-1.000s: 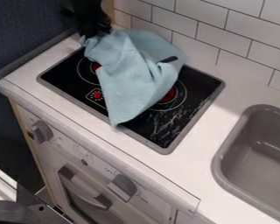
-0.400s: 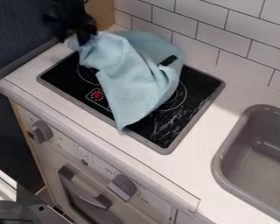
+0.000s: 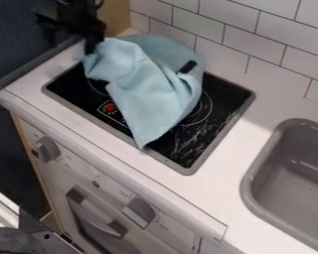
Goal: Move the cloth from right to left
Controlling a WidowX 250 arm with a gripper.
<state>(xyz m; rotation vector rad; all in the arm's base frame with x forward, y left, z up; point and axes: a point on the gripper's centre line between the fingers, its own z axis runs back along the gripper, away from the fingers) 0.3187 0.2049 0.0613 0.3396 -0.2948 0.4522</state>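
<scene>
The black gripper (image 3: pixel 91 45) is at the upper left, low over the back left corner of the stove. It is shut on the upper left end of the light blue cloth (image 3: pixel 147 92). The rest of the cloth lies bunched across the middle of the black stove top (image 3: pixel 218 126), with folds running down to a point at the stove's front edge. A small dark patch shows on the cloth's right part. Beneath the cloth, the burners are partly hidden.
A grey sink (image 3: pixel 291 183) is set into the counter (image 3: pixel 221 186) at the right. White wall tiles (image 3: pixel 255 39) run behind the stove, and a dark wall (image 3: pixel 22 39) stands at the left. Knobs line the front panel.
My gripper has moved left and slightly down, drawing the cloth's upper left end along. The cloth's front tip has shifted slightly right.
</scene>
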